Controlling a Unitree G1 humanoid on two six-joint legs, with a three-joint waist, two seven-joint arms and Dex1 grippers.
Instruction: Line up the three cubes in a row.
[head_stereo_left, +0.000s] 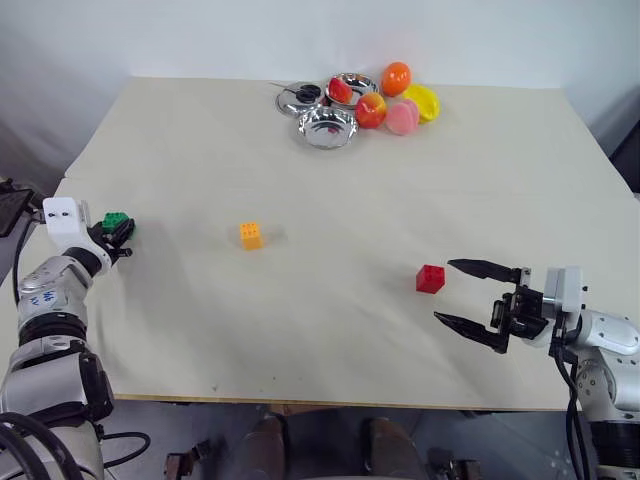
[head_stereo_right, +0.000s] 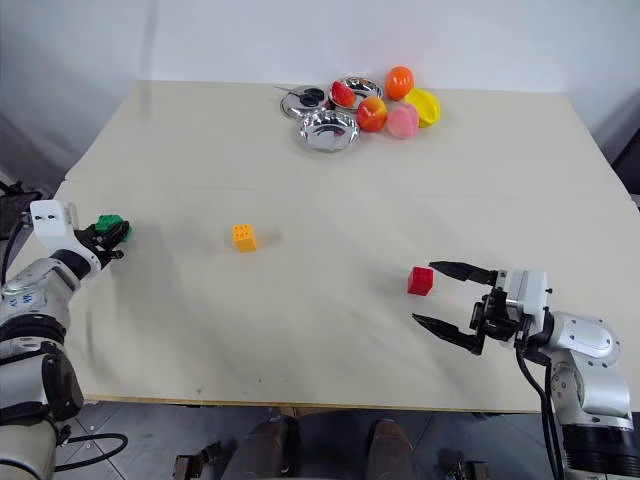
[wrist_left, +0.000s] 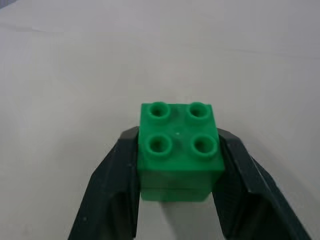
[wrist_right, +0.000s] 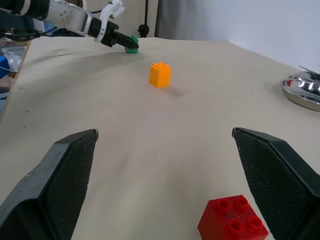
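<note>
The green cube (wrist_left: 177, 150) sits at the table's left edge, studs up, with my left gripper (head_stereo_left: 118, 232) shut on its two sides. The orange-yellow cube (head_stereo_left: 251, 235) stands alone left of the table's middle. Toward the front right lies the red cube (head_stereo_left: 430, 279). My right gripper (head_stereo_left: 468, 293) stands open just to the right of the red cube, its fingers (wrist_right: 67, 170) spread wide and level, not touching it.
At the back of the table (head_stereo_left: 330, 180) two shiny metal bowls (head_stereo_left: 326, 127) and a lid (head_stereo_left: 297, 97) sit with several round toy fruits (head_stereo_left: 396, 77). The front edge runs close below both arms.
</note>
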